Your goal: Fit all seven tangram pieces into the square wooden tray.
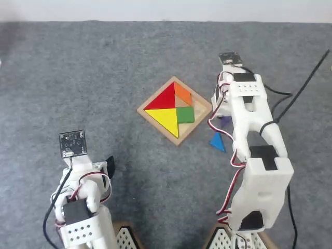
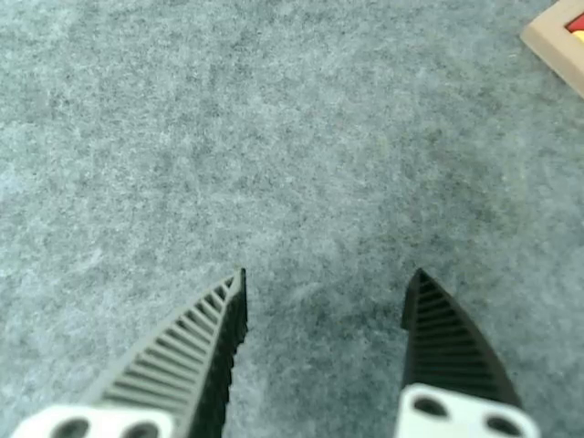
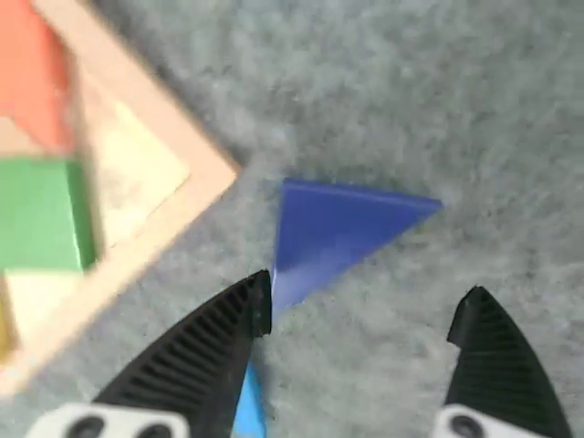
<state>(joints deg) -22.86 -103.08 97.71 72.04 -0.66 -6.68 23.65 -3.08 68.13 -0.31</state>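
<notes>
The right gripper [image 3: 367, 290] hangs spread wide over the dark blue triangle [image 3: 338, 228], just beside the wooden tray [image 3: 212, 169]. A light blue triangle [image 1: 217, 142] lies nearby. The left gripper [image 2: 324, 283], also spread, hovers over grey carpet [image 2: 274, 137].

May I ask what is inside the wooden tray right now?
The tray holds a red triangle, orange piece, yellow triangle and green square; bare floor shows beside them, the rest is covered.

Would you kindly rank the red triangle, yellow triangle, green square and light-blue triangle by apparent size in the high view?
1. red triangle and yellow triangle: largest, too alike to separate
2. green square
3. light-blue triangle: smallest
</notes>
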